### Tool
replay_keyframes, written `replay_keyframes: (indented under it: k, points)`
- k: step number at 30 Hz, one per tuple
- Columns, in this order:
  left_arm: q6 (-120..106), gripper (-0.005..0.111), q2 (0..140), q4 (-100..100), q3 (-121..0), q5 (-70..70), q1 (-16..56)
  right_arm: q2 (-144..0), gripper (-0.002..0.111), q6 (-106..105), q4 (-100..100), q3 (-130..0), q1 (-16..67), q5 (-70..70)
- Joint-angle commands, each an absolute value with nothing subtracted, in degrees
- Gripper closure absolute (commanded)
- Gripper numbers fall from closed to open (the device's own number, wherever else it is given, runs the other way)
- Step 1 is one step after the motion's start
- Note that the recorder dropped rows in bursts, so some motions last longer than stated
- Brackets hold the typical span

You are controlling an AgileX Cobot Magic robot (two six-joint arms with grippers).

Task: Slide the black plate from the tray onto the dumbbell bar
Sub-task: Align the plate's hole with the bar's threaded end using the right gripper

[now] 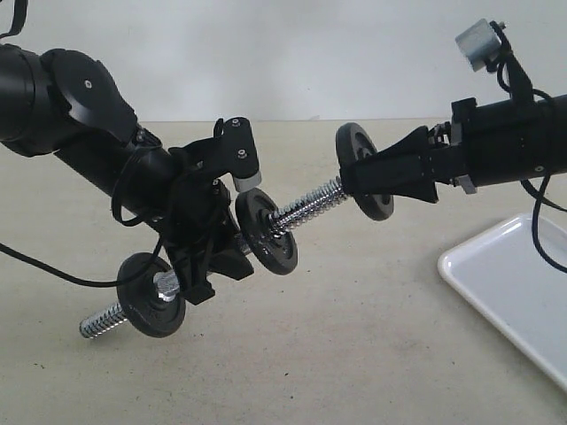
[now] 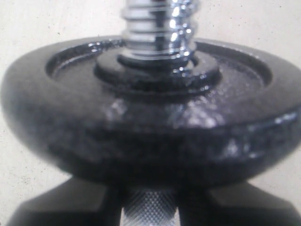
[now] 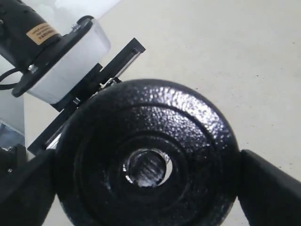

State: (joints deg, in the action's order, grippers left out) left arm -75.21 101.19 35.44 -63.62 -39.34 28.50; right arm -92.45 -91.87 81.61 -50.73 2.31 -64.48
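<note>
The dumbbell bar [image 1: 310,205] is being held tight by the left claw [image 1: 211,258], while the black plate [image 1: 354,140] is being gripped by the right claw [image 1: 359,174] at the bar's tip

Test lab: beige tabletop [image 1: 354,354], white wall [image 1: 310,53]

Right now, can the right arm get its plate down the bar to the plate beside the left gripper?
Probably yes. The right gripper holds the black plate with the tip of the dumbbell bar in its hole, and the bar up to the seated plate looks bare.
</note>
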Motion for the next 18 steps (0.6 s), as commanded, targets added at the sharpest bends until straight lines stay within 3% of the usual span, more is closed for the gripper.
replay_keyframes:
  k: [1,18]
  points:
    - [-75.48,0.102,98.31,40.87,-65.34,-37.58,28.73,-92.08,0.108,-91.73,85.82,-51.54,2.44,-69.32]
    - [-75.87,0.102,98.31,41.30,-65.34,-37.48,28.73,-93.25,0.108,-89.99,81.95,-51.54,5.81,-65.52]
